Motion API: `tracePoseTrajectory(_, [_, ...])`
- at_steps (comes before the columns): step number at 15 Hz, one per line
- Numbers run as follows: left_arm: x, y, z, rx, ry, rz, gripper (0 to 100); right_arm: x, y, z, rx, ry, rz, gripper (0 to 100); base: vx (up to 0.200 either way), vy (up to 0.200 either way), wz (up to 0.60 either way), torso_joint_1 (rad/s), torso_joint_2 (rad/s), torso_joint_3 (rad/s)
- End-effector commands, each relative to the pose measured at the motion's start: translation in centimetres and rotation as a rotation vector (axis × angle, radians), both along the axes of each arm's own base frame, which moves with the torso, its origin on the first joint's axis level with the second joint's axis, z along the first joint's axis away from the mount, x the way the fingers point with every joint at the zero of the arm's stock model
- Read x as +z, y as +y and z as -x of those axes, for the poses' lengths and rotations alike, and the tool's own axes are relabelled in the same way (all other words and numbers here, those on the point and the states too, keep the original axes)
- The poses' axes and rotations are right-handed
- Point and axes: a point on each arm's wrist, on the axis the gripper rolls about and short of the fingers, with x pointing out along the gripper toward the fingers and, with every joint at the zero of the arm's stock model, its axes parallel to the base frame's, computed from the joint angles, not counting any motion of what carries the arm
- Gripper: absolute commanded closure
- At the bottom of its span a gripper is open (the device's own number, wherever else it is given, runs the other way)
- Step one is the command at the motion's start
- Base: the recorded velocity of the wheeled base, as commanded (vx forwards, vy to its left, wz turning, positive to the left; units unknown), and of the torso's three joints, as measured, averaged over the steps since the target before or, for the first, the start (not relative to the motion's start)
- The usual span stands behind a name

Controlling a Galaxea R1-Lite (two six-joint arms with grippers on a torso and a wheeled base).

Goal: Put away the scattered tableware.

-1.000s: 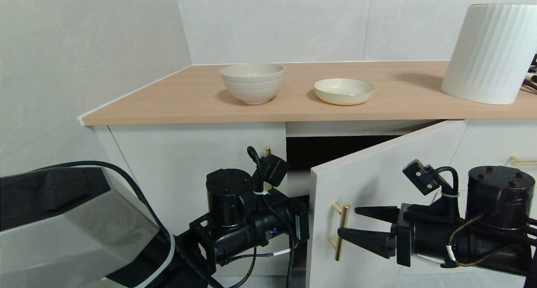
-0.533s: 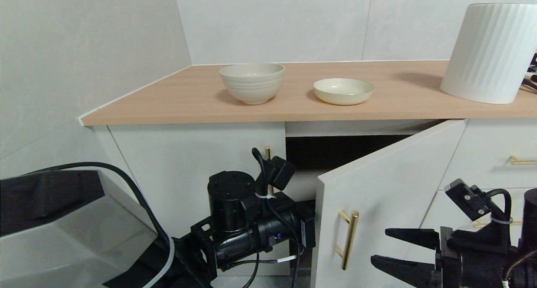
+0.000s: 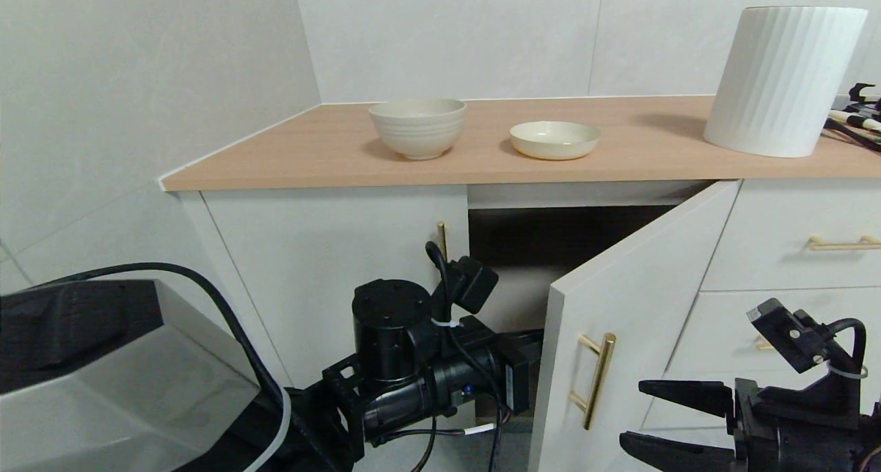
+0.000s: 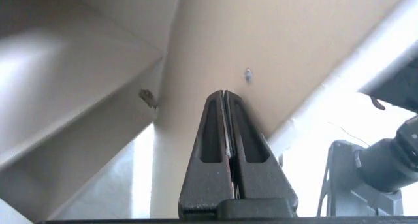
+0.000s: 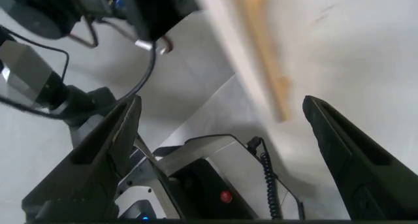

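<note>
The fingers of the right gripper (image 3: 632,413) are held spread wide with nothing between them, just beside the brass bar handle (image 3: 597,379) of the white cabinet door (image 3: 640,286) but apart from it. A second ago that handle was bracketed by them. Since then the gripper has been drawn back and the door is seen swung wider. The fingers of the left gripper (image 4: 225,96) are pressed together on nothing and pointed at a pale panel, seemingly the door's inner face; contact cannot be judged. Behind the door, the dark cabinet opening (image 3: 550,234) is exposed. Farther back, on the wooden countertop (image 3: 310,162), the ribbed cream bowl (image 3: 417,126) and the shallow cream dish (image 3: 554,139) are left untouched, well apart from both grippers. A tall white fluted container (image 3: 781,80) is set to their right. The opening step is judged nearly done, and the tableware is yet to be fetched.
</note>
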Motion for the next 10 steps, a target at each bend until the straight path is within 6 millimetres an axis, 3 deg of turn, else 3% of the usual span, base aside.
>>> tracePoseTrajectory(1, [0.3, -0.4, -0.4, 0.002, -0.008, 0.008, 100, 0.0, 0.1, 0.1, 0.01, 0.0, -0.001, 0, 0.0, 0.0, 0.0, 0.0, 0.0, 0.0])
tracePoseTrajectory(9, [-0.3, -2.2, -2.7, 0.015, 0.036, -0.035, 100, 0.1, 0.6, 1.9, 0.095, -0.007, -0.005, 0, 0.0, 0.0, 0.0, 0.0, 0.0, 0.0])
tracePoseTrajectory(10, [0.0, -2.4, -2.9, 0.015, 0.036, -0.029, 100, 0.2, 0.5, 2.1, 0.096, -0.002, -0.002, 0, -0.2, 0.0, 0.0, 0.002, 0.0, 0.002])
